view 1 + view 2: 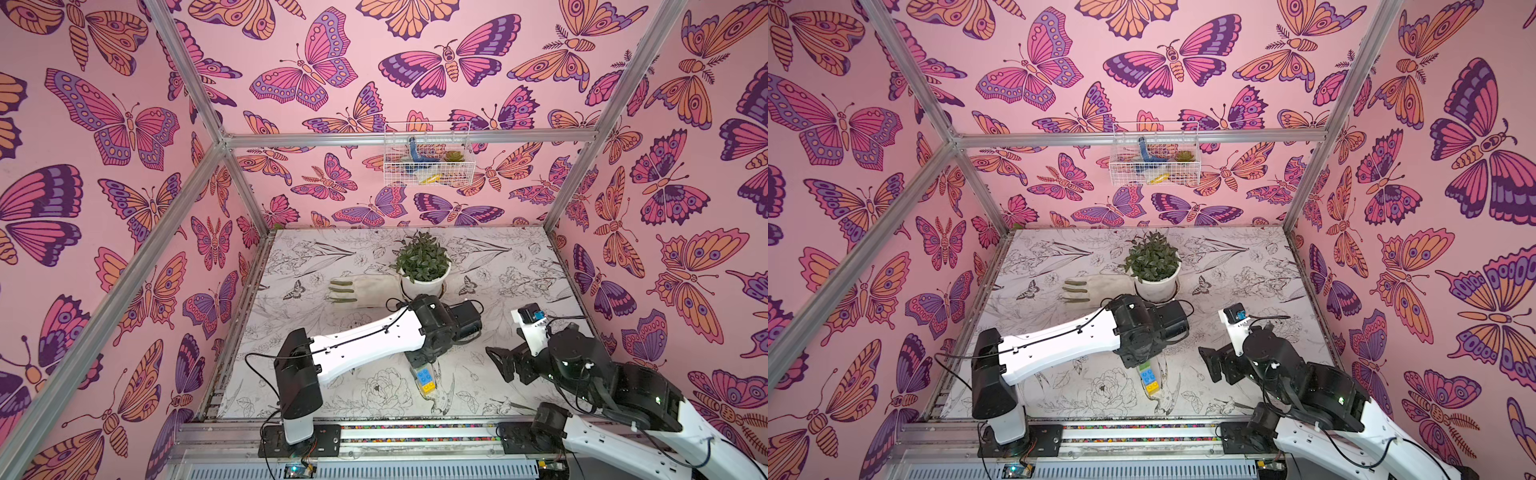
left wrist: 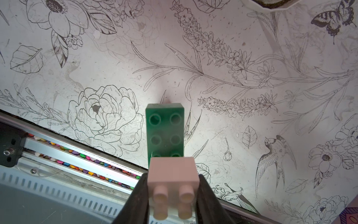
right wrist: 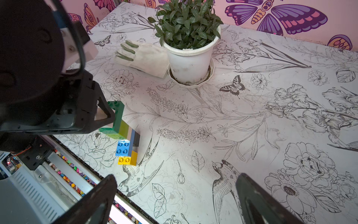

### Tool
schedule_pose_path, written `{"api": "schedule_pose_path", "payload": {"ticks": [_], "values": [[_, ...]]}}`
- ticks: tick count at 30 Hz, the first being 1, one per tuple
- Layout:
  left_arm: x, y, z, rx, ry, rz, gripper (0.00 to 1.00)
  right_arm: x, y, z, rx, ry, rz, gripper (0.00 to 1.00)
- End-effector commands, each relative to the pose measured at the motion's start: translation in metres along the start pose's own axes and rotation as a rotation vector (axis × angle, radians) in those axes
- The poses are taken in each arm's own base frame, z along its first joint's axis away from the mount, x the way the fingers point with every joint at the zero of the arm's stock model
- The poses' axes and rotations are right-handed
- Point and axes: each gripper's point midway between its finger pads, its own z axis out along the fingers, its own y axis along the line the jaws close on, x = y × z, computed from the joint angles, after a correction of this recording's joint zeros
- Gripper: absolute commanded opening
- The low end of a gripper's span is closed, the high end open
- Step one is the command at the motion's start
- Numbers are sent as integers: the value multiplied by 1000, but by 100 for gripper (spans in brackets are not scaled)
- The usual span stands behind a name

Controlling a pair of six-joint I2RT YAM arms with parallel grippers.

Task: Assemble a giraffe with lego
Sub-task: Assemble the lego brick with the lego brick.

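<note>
**While your left hand [image 2: 172,176] clamps the giraffe's [image 3: 124,127] white top [image 2: 172,170], your right hand [image 3: 176,175] stands apart**

Across the floral bench [image 1: 519,286] you have a potted plant [image 1: 423,262] near the back middle. A pale glove [image 1: 365,291] lies just beside its pot. Both sit well apart from the work.

Your right hand hovers over bare bench on its own side of the figure, jaws wide with nothing between them.

The giraffe is upright near the front rail [image 1: 415,432], legs down. You cannot tell whether it rests on the bench or is held just off it.

Both top views give you only its blue body [image 1: 424,376] and yellow leg [image 1: 429,387], peeking from under the left wrist. The right wrist view shows the full length from the side, adding the lime-and-white neck [image 3: 121,126] and the black leg [image 3: 136,138].

Only the left wrist view shows the grip itself. Both fingers press on the sides of the white top. The dark green head brick [image 2: 164,128] sits just beyond it, and everything lower is hidden.
</note>
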Motion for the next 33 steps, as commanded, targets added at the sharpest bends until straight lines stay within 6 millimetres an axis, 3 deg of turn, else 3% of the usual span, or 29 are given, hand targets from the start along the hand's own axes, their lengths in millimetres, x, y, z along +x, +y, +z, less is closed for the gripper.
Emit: {"api": "schedule_pose_path", "payload": {"ticks": [1,33], "values": [[-1,6,6,-53,3,19,29,-6,-4,-3,19,-30,2,99],[6,18,19,-112,42,26,28,-6,-7,-3,28,-45,-5,99]]}}
